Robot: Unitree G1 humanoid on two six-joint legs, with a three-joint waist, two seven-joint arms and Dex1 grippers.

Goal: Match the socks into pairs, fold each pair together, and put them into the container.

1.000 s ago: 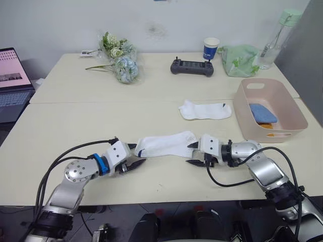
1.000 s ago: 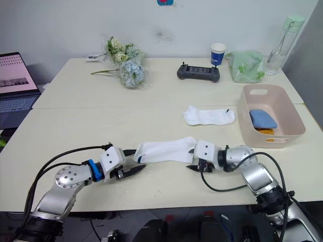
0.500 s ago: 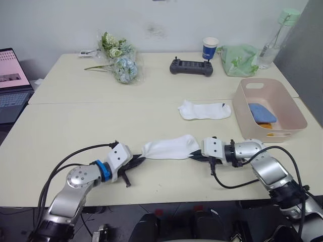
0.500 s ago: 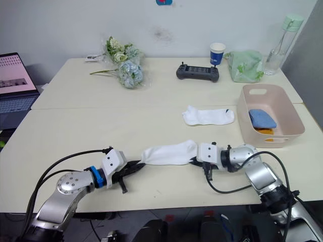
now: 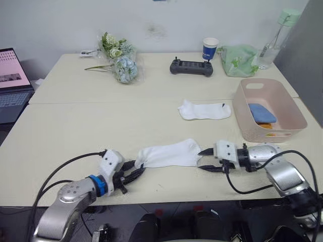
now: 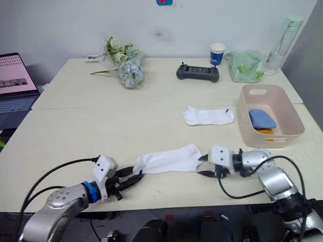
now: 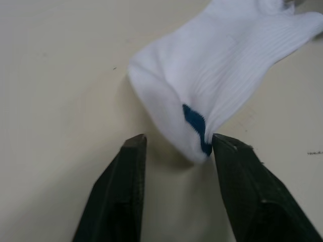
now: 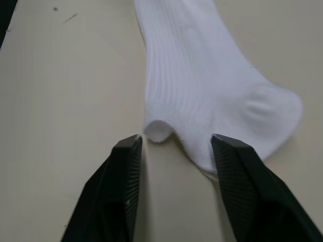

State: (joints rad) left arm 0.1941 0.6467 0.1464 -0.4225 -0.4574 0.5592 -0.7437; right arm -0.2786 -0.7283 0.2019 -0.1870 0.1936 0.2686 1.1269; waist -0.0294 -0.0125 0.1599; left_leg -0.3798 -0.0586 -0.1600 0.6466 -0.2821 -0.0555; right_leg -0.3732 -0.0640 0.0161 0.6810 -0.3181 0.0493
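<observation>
A white sock (image 5: 166, 154) lies flat near the table's front edge, stretched left to right. My left gripper (image 5: 136, 169) is open just off its left end. In the left wrist view the toe end with a blue mark (image 7: 194, 121) sits right ahead of the open fingers (image 7: 128, 166). My right gripper (image 5: 202, 160) is open at the sock's right end, and its wrist view shows the cuff end (image 8: 202, 85) just beyond the fingertips (image 8: 126, 161). A second white sock (image 5: 204, 110) lies further back. The pink container (image 5: 287, 101) at right holds a blue sock (image 5: 262, 113) over an orange one (image 5: 267, 134).
Along the back of the table stand a bunch of flowers (image 5: 118, 58), a black controller (image 5: 192, 67), a paper cup (image 5: 211, 48), a green plastic bag (image 5: 239, 59) and a bottle (image 5: 275, 35). A laptop (image 5: 12, 80) sits off the left edge.
Half a second ago both grippers were closed at the ends of the front sock. Both are now open and drawn back outward, and the sock lies loose on the table.
</observation>
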